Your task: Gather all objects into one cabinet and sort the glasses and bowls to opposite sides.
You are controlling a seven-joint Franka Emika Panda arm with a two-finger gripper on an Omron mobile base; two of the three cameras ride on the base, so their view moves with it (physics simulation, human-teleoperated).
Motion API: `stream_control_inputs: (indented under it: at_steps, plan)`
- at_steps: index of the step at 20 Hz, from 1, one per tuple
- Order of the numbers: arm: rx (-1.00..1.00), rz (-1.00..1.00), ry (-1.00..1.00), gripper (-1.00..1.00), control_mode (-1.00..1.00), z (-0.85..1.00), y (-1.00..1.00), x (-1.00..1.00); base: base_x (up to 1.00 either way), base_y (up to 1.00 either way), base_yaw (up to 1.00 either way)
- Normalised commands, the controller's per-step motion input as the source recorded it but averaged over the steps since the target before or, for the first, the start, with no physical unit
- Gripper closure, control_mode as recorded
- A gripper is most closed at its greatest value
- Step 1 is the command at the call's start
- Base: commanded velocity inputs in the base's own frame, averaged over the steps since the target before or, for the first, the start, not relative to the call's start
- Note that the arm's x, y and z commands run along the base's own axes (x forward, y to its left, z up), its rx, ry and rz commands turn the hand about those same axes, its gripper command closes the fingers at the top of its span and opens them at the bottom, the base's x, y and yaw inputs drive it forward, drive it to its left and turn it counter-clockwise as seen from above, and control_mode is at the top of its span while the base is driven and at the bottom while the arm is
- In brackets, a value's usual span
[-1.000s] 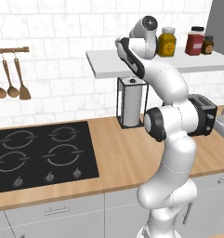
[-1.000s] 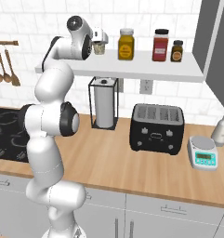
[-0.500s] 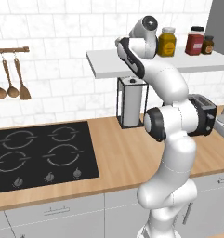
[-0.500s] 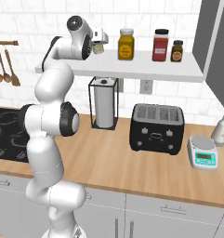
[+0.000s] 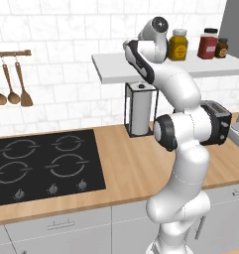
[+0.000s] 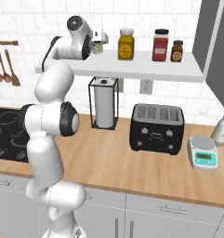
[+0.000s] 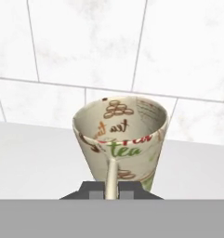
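A cream mug [image 7: 120,135] printed with "tea" stands on the white wall shelf [image 7: 34,153] against the tiled wall. Its handle points toward me and runs down between my two dark fingertips [image 7: 91,189]. My gripper [image 7: 111,188] is shut on that handle. From the right base view, the gripper [image 6: 95,45] reaches the shelf's left end, where the cream mug [image 6: 99,48] peeks out beside the hand. A tall grey cabinet door [image 6: 216,51] hangs at the upper right. In the left base view the arm's wrist [image 5: 158,34] covers the mug.
Three lidded spice jars [image 6: 126,44] [image 6: 160,45] [image 6: 177,51] stand on the shelf [image 6: 146,69] right of the hand. Below on the wooden counter are a paper-towel holder [image 6: 103,104], a black toaster [image 6: 156,128], a small scale [image 6: 204,158] and a black hob [image 5: 41,168].
The jaws have closed on the cream mug's handle. The arm has stayed where it was at the shelf.
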Motion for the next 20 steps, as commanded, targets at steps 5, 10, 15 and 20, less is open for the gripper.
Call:
stream_control_inputs:
  at_steps: [5,10,15,20]
  plan:
    - [0.00,0.00,0.00,1.00,-1.00,0.05,0.00,-0.41,0.00,0.00,0.00]
    - [0.00,0.00,0.00,1.00,-1.00,0.18,-0.02,-0.60,0.00,0.00,0.00]
    - [0.00,0.00,0.00,1.00,-1.00,0.03,-0.26,-0.98,0.00,0.00,0.00]
    - [0.00,0.00,0.00,1.00,-1.00,0.01,-0.12,-1.00,0.00,0.00,0.00]
